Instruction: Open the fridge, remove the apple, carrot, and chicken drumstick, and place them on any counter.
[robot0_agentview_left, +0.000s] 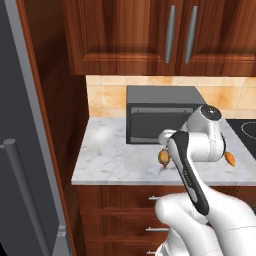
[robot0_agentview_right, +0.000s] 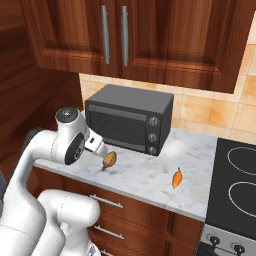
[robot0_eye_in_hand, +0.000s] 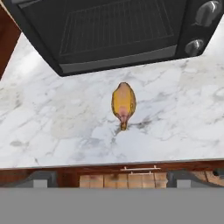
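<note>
Right base view shows chicken drumstick (robot0_agentview_right: 109, 159) and carrot (robot0_agentview_right: 176, 178) resting mid-frame on the counter (robot0_agentview_right: 145, 175), gripper (robot0_agentview_right: 98, 148) fingers apart, no apple in view.

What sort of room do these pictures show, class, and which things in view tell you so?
A rendered home kitchen, most likely. A marble counter carries a toaster oven, wooden cupboards hang above, and a stove sits alongside. A drumstick and a carrot lie on the counter.

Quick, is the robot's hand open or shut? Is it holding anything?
Gripper: open, holding nothing; the chicken drumstick lies free on the counter.
</note>
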